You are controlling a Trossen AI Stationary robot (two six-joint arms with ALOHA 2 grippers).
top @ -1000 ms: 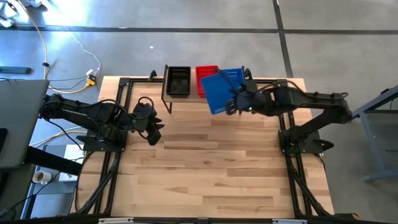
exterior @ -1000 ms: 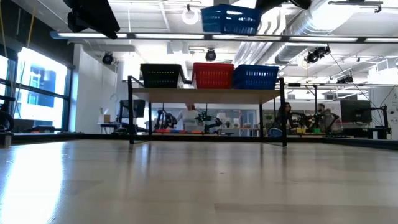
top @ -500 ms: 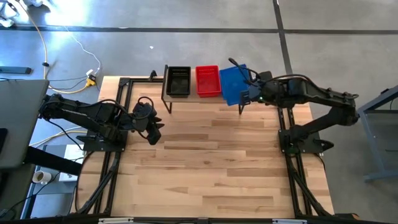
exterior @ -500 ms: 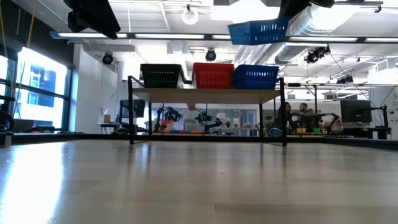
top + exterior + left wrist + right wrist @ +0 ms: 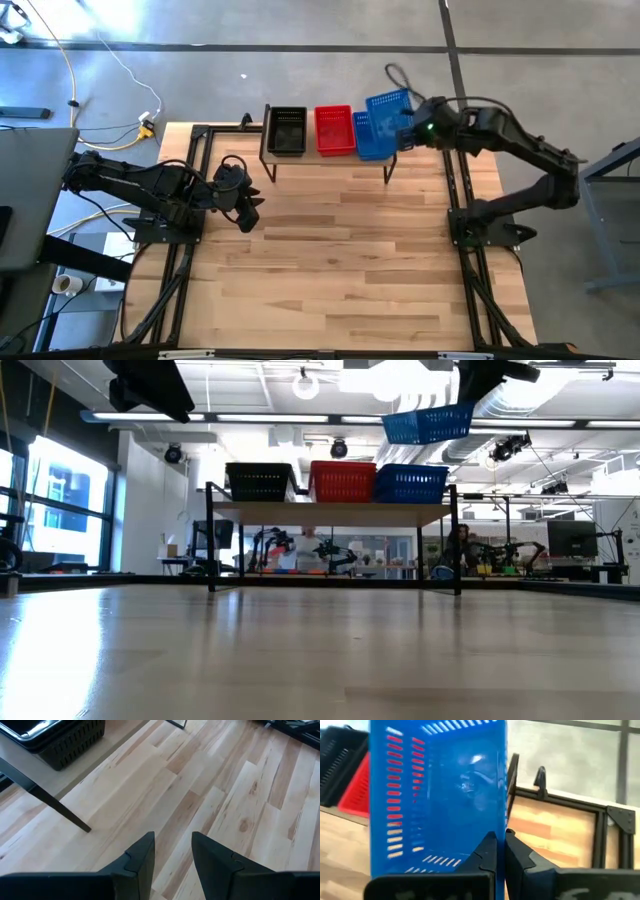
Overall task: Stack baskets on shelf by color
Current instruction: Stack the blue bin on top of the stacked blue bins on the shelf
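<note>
From the high view, my right gripper (image 5: 408, 137) is up at about 1 o'clock on the table (image 5: 330, 260), fingers pinching the wall of a tilted blue basket (image 5: 385, 115) that hangs over the right end of the shelf (image 5: 330, 157). On the shelf I can see a black basket (image 5: 287, 131) at the left, a red basket (image 5: 334, 131) in the middle and another blue one (image 5: 368, 143) right under the held basket. My left gripper (image 5: 250, 208) just waits at 9 o'clock over bare table.

Low view: black (image 5: 259, 481), red (image 5: 342, 480) and blue (image 5: 411, 483) sit side by side on the shelf top (image 5: 330, 513), and the held basket (image 5: 428, 425) floats above the blue one, tipped, well clear of it.

Left wrist view: fingers (image 5: 141, 860) are spread with nothing between them, black basket (image 5: 60, 737) and a shelf leg (image 5: 47, 800) ahead.

Right wrist view: fingers (image 5: 487, 851) pressed together on the basket's (image 5: 437, 795) wall, red basket (image 5: 355, 787) beside it
</note>
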